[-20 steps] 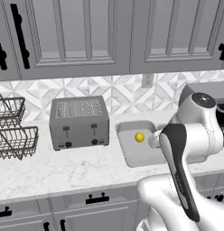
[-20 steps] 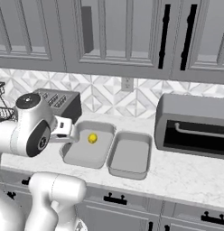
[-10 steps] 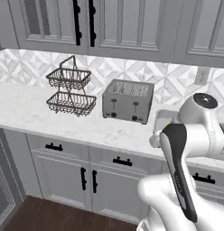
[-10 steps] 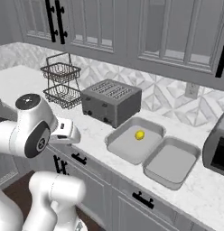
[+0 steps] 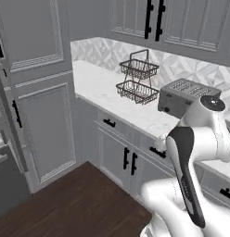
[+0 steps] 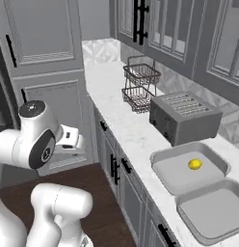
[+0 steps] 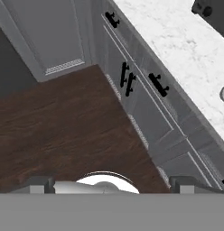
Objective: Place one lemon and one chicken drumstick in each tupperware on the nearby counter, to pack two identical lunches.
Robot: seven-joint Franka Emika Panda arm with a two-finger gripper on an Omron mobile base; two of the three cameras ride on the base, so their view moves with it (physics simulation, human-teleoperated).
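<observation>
Two grey tupperware trays sit side by side on the white marble counter [image 6: 122,126] at the right. The farther tupperware [image 6: 165,170] holds one yellow lemon [image 6: 194,164]. The nearer tupperware [image 6: 213,212] has nothing in it. The chicken drumstick is out of view. My gripper [image 7: 111,182] is open with nothing between its widely spread fingertips [image 7: 40,182]. It points down at the dark wood floor [image 7: 64,122] in front of the counter [image 7: 177,40], well left of the trays. The counter [image 5: 103,88] runs back to the corner.
A grey toaster [image 6: 184,116] stands by the trays, and a two-tier wire basket [image 6: 140,84] beyond it; both also appear as toaster [image 5: 182,95] and basket [image 5: 137,78]. Grey cabinet doors with black handles [image 7: 127,79] line the floor. A tall cabinet [image 5: 42,92] closes the left.
The whole picture has swung: the base has turned and pulled away from the counter, so the trays now lie far right and the floor shows. The gripper stays open.
</observation>
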